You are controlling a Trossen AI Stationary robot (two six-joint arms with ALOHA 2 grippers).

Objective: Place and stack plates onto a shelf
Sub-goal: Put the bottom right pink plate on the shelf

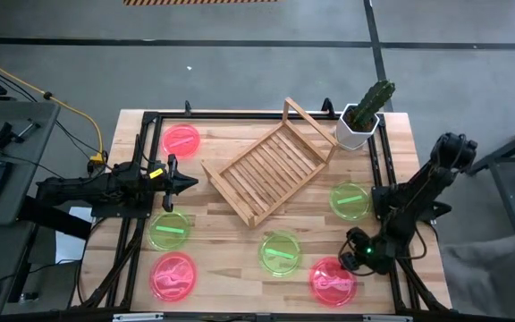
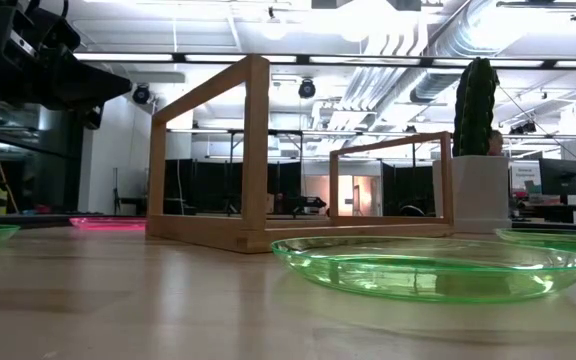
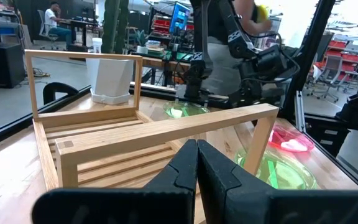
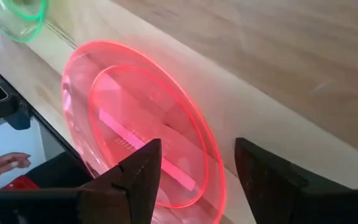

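Observation:
Six plates lie flat on the table around the wooden rack (image 1: 271,170), which stands at the middle. The pink ones are at the far left (image 1: 181,140), near left (image 1: 173,275) and near right (image 1: 333,280). The green ones are at the left (image 1: 168,231), near middle (image 1: 281,253) and right (image 1: 350,200). My left gripper (image 1: 186,182) hovers shut left of the rack (image 3: 148,134), pointing at it. My right gripper (image 4: 197,177) is open low over the near-right pink plate (image 4: 135,124), its fingers on either side of the plate's rim (image 4: 215,180).
A white pot with a cactus (image 1: 362,121) stands at the far right corner beside the rack's taller frame end. A black frame rail (image 1: 387,179) runs along the table edges. In the low view a green plate (image 2: 428,265) lies in front of the rack (image 2: 258,150). A person's hand (image 4: 5,165) shows beyond the table edge.

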